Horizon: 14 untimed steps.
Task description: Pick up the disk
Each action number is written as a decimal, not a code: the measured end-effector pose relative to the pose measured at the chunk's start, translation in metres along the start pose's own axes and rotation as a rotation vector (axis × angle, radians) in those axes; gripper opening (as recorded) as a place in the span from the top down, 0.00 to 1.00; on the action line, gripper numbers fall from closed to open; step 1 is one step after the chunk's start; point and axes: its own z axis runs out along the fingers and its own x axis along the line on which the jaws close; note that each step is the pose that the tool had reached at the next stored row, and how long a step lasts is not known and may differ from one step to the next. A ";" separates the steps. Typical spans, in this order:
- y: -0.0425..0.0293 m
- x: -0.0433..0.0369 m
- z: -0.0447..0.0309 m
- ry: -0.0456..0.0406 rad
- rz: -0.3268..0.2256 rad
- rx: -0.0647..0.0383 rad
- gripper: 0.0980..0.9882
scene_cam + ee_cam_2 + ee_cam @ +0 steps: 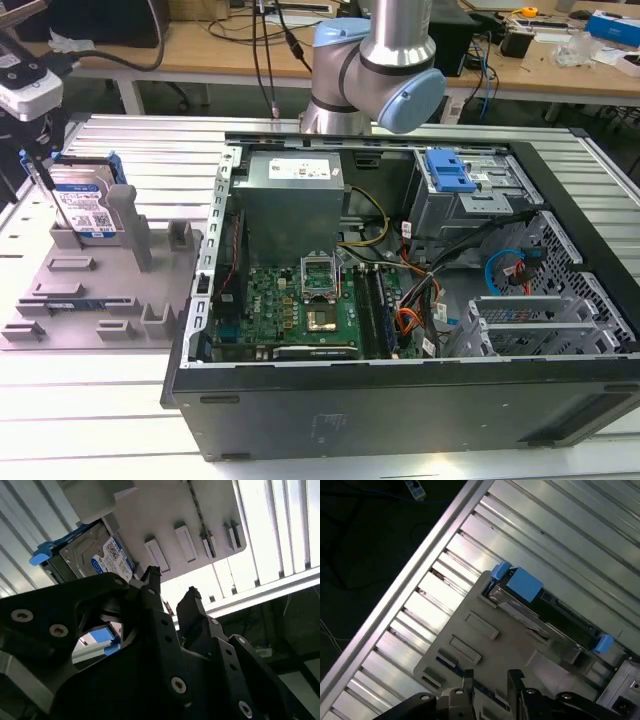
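Ribbed aluminium planks make up the table (110, 400), and wooden desks (200, 55) strung with cables run along the room behind it. An open computer case (400, 415) lies on its side in the middle of the table. Inside it, a grey power-supply box (290, 195) sits at the far end, with a green motherboard (300, 305) nearer the front wall. A blue caddy (448, 170) sits in the drive cage on the far side, towards the exterior view's right. Loose cables run between them. The robot arm (375, 60) rises just behind the case.

Beside the case, on the exterior view's left, a grey fixture tray (90, 310) lies flat on the planks. The disk (85, 205) stands on edge in a slot at the tray's far end, well apart from the case, with its blue rails and barcoded label showing.

In both wrist views the gripper (171, 592) (491, 680) hangs over this tray. Its two black fingers (190, 600) are parted with a bare gap between them — they hold nothing. The disk (100, 555) (540, 615) is clear of both tips.
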 end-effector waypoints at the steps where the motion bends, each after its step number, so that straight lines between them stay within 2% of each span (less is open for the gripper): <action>1: -0.0001 0.0000 0.0005 0.0016 -0.027 0.001 0.64; 2: 0.0000 0.0000 0.0008 0.0027 -0.045 0.001 0.57; 10: -0.0001 0.0000 0.0040 0.0114 -0.213 0.007 0.57; 12: -0.0001 0.0000 0.0052 0.0145 -0.278 0.009 0.57; 13: -0.0002 0.0000 0.0057 0.0160 -0.308 0.010 0.55; 14: -0.0002 0.0000 0.0061 0.0178 -0.341 0.011 0.48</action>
